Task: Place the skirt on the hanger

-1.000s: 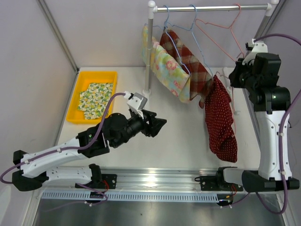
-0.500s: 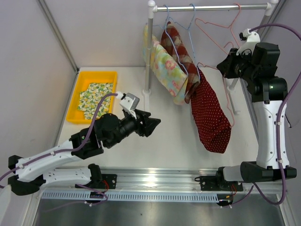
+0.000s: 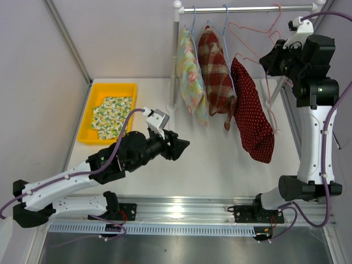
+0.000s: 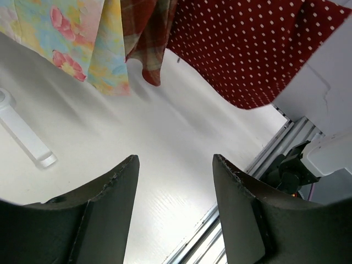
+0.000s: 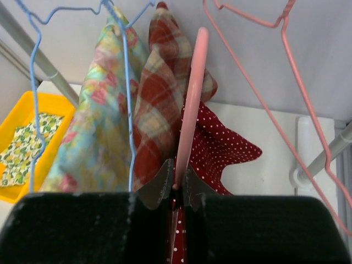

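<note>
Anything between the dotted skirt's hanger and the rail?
Nothing visible. The right gripper grips the pink hanger carrying the dotted skirt; an empty pink hanger hangs beside it on the rail and might tangle.

Bench: white glossy top, carrying faint soft shadows.
Back wall: plain pale grey panel.
Left wall: the same pale grey, meeting the back wall at a slanted metal strut.
Rack: white post standing on the bench, with a metal bar running right from its top.
Near edge: aluminium rail along the bench front, with a grey steel sheet below it.
Light: even and diffuse.
</note>
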You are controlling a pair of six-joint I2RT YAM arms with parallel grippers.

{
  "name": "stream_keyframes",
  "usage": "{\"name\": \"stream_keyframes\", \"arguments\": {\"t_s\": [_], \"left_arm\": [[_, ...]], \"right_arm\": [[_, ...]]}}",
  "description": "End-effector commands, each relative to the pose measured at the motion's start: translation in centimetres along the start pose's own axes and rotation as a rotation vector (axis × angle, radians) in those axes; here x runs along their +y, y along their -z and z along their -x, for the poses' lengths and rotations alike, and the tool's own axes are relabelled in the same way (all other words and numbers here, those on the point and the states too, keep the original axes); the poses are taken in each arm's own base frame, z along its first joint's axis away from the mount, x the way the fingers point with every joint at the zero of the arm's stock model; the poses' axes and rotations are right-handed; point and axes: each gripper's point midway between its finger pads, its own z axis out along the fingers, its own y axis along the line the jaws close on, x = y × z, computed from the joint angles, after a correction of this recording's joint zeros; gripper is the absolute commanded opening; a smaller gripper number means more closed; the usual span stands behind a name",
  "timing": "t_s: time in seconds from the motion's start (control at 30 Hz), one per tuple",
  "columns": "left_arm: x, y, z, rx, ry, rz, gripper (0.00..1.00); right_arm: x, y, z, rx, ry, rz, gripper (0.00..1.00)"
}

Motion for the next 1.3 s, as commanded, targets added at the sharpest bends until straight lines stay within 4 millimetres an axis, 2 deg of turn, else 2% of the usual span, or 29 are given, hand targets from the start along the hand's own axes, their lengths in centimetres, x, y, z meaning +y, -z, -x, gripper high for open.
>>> {"name": "stream_keyframes", "arguments": {"t_s": [0.0, 0.03, 0.07, 0.1, 0.13, 0.3, 0.33, 0.4, 0.43, 0.47, 0.5, 0.53, 0.57, 0.63, 0.67, 0.8, 0.93, 1.03, 1.1, 1.13, 1.2, 1.27], "left_arm": [[-0.4, 0.2, 2.1, -0.039, 0.01, -0.015, 0.62], [-0.3, 0.0, 1.8, -0.03, 0.006, -0.015, 0.61], [-0.3, 0.0, 1.9, -0.031, 0.006, -0.016, 0.62], [-0.4, -0.1, 2.1, -0.035, 0.008, -0.017, 0.61], [-0.4, -0.3, 1.9, -0.029, 0.006, -0.018, 0.61], [-0.5, -0.5, 2.0, -0.023, 0.007, -0.016, 0.61], [-0.5, -0.5, 2.0, -0.024, 0.007, -0.018, 0.61], [-0.4, -0.6, 1.9, -0.021, 0.006, -0.012, 0.61], [-0.4, -0.7, 1.9, -0.019, 0.006, -0.013, 0.61], [-0.3, -0.7, 1.8, -0.018, 0.007, -0.011, 0.61], [-0.3, -0.8, 1.8, -0.018, 0.007, -0.008, 0.61], [-0.3, -0.9, 1.8, -0.018, 0.007, -0.008, 0.61], [-0.1, -0.9, 1.7, -0.016, 0.007, -0.004, 0.61], [-0.1, -1.0, 1.6, -0.015, 0.009, -0.002, 0.61], [0.0, -1.1, 1.6, -0.016, 0.011, 0.0, 0.61], [0.1, -1.2, 1.5, -0.009, 0.01, 0.004, 0.61], [0.4, -1.3, 1.3, -0.002, 0.003, 0.015, 0.61], [0.7, -1.3, 1.2, -0.001, 0.006, 0.021, 0.6], [1.0, -1.2, 1.0, -0.001, 0.008, 0.028, 0.6], [1.2, -1.2, 1.0, -0.001, 0.009, 0.032, 0.61], [1.2, -1.0, 1.1, -0.007, 0.011, 0.032, 0.61], [1.4, -1.0, 1.2, -0.008, 0.007, 0.033, 0.62]], "right_arm": [[-0.8, -0.9, 5.6, -0.195, 0.031, -0.038, 0.0], [-0.9, -1.3, 6.8, -0.241, 0.04, -0.041, 0.0], [-1.1, -1.6, 7.2, -0.259, 0.04, -0.042, 0.0], [-1.5, -2.8, 7.0, -0.259, 0.03, -0.046, 0.0], [-1.4, -3.1, 8.2, -0.299, 0.038, -0.038, 0.0], [-1.9, -5.1, 10.6, -0.401, 0.052, -0.034, 0.0], [-1.7, -4.6, 12.1, -0.444, 0.063, -0.032, 0.0], [-1.5, -4.8, 12.9, -0.469, 0.075, -0.021, 0.0], [-2.0, -6.1, 12.6, -0.455, 0.075, -0.03, 0.0], [-1.8, -5.3, 14.0, -0.49, 0.086, -0.028, 0.0], [-1.7, -5.8, 14.1, -0.489, 0.091, -0.024, 0.0], [-2.0, -7.0, 13.8, -0.48, 0.087, -0.021, 0.0], [-1.8, -6.9, 14.5, -0.502, 0.093, -0.017, 0.0], [-1.7, -7.7, 14.5, -0.508, 0.092, -0.011, 0.0], [-2.0, -8.8, 14.0, -0.497, 0.085, -0.015, 0.0], [-1.9, -10.9, 12.8, -0.472, 0.083, -0.011, 0.0], [-1.0, -13.2, 11.1, -0.443, 0.08, 0.011, 0.0], [-1.3, -15.2, 9.3, -0.395, 0.079, 0.006, 0.0], [-1.0, -15.9, 8.3, -0.372, 0.08, 0.001, 0.0], [-1.2, -16.5, 7.2, -0.346, 0.085, -0.009, 0.0], [-1.3, -16.2, 7.2, -0.352, 0.086, -0.043, 0.0], [-1.8, -16.4, 6.2, -0.329, 0.074, -0.06, 0.0]]}}
